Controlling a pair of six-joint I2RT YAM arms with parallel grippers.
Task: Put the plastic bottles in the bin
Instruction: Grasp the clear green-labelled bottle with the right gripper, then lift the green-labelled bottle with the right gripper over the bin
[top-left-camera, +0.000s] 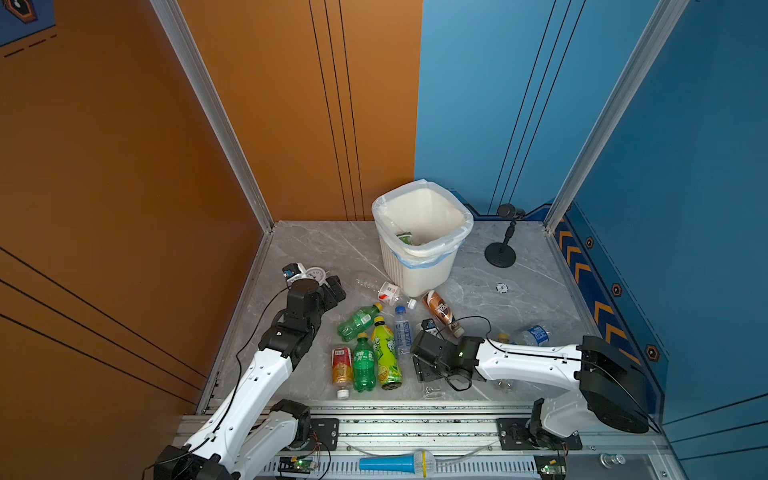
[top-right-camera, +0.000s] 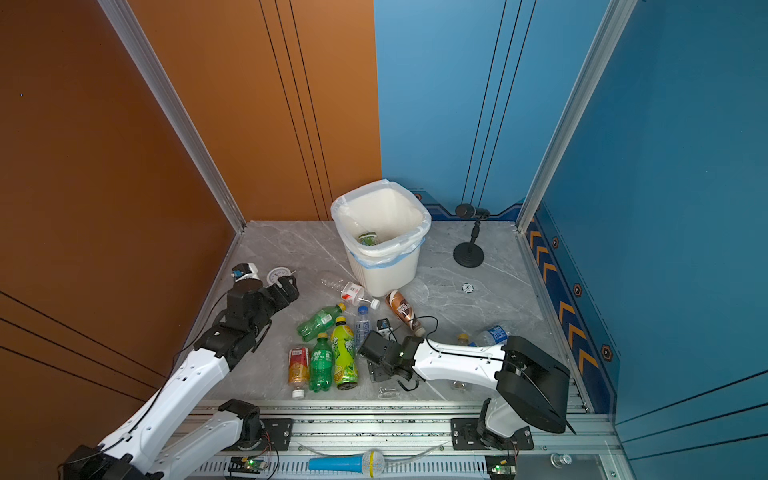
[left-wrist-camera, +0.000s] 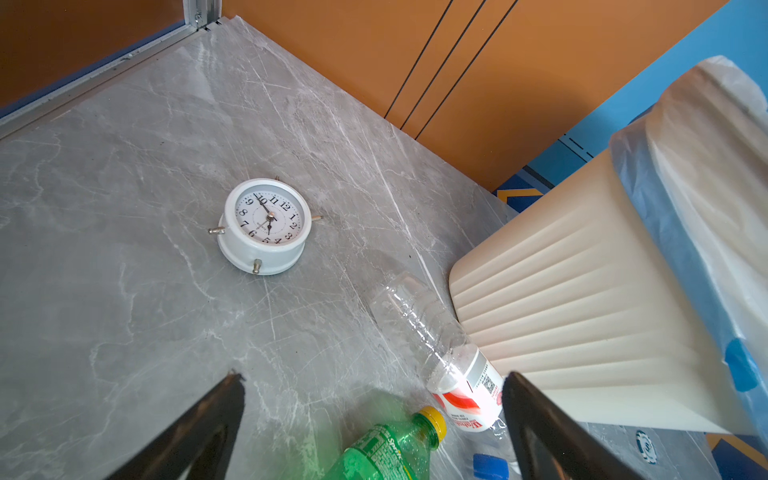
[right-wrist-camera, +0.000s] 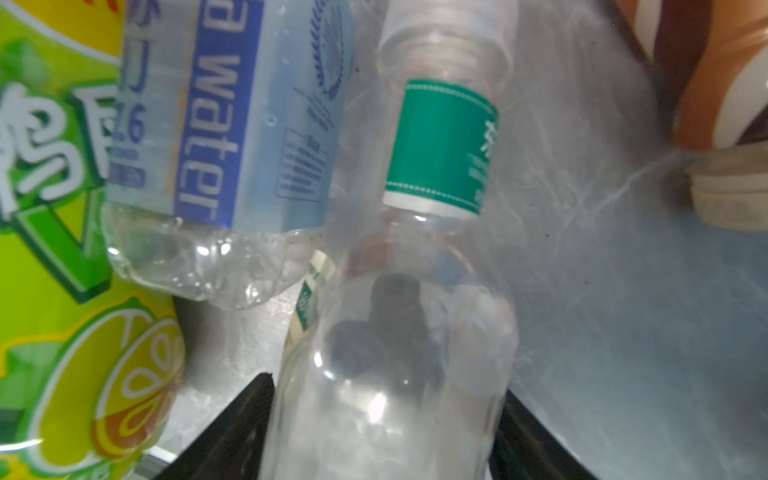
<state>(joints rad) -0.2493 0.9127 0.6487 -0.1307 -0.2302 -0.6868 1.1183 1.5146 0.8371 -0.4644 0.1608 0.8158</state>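
Crowding right gripper (right-wrist-camera: 386, 388), blurred clear bottle (right-wrist-camera: 415, 270), base cropped

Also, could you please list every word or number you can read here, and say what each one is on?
"water": blue label of the clear water bottle.
"Sprite": green bottle with a yellow cap, partly cut off.
"1" to "12": dial of the white alarm clock.
Too blurred or cropped to read: the large characters on the yellow-green bottle, and the print on the green-label clear bottle and the red-and-white-label bottle.
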